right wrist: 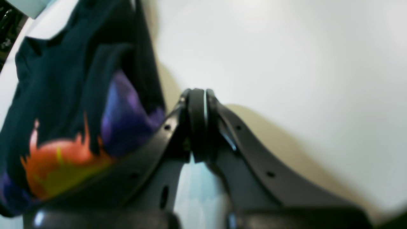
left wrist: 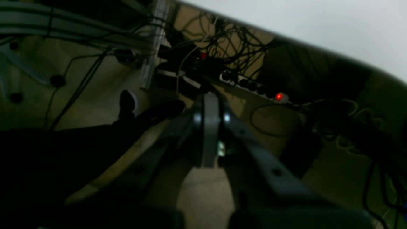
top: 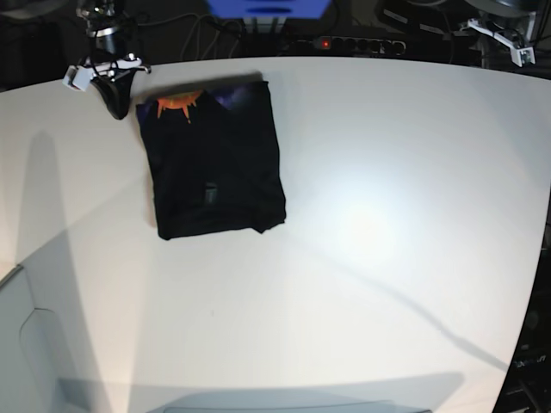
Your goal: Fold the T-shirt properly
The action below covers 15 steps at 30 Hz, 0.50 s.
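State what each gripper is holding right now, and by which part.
Nothing is held. The right gripper is shut empty beside the folded T-shirt; the left gripper is shut empty off the table.

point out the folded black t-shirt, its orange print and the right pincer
folded black fabric T-shirt (top: pixel 215 168): base view, middle of the cloth
orange print (top: pixel 176 103): base view, far edge of the shirt
right pincer (right wrist: pixel 197 95): right wrist view, closed tips

The T-shirt (right wrist: pixel 73 105) runs off the right wrist frame's left edge, blurred, its lower part hidden behind the right gripper (right wrist: pixel 198 124).
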Tool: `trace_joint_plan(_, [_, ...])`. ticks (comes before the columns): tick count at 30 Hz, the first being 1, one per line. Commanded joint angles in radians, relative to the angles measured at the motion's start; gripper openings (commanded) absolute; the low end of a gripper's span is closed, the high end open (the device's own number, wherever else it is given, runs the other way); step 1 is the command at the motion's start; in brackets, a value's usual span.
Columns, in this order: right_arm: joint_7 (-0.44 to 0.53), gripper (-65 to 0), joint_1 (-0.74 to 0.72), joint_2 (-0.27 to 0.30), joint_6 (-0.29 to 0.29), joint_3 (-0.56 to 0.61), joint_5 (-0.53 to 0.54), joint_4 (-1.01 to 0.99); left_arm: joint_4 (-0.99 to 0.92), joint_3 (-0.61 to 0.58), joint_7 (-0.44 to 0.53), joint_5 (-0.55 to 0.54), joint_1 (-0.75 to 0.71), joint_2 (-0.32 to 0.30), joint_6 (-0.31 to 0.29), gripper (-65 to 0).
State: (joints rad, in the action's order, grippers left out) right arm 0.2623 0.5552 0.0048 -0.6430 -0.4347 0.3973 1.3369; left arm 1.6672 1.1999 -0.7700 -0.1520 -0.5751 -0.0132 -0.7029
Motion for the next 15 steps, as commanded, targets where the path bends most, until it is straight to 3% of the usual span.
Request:
trace_joint_plan(1, [0.013, -65.0, 0.006, 0.004, 0.009, -0.005, -0.022, 0.01, 0.014, 0.007, 0.008, -0.005, -0.015, -0.009, 0.005, -65.0])
trace_joint_plan(4, [0.013, -65.0, -0.011, -0.024, 0.009, -0.006, -0.085, 0.008, 0.014, 0.007, 0.004, -0.004, -0.015, -0.008, 0.005, -65.0])
trace_joint_plan(15, [0.021, -65.0, 0.009, -0.059, 0.007, 0.035, -0.091, 0.008, 0.014, 0.007, 0.004, -0.004, -0.013, -0.011, 0.005, -65.0])
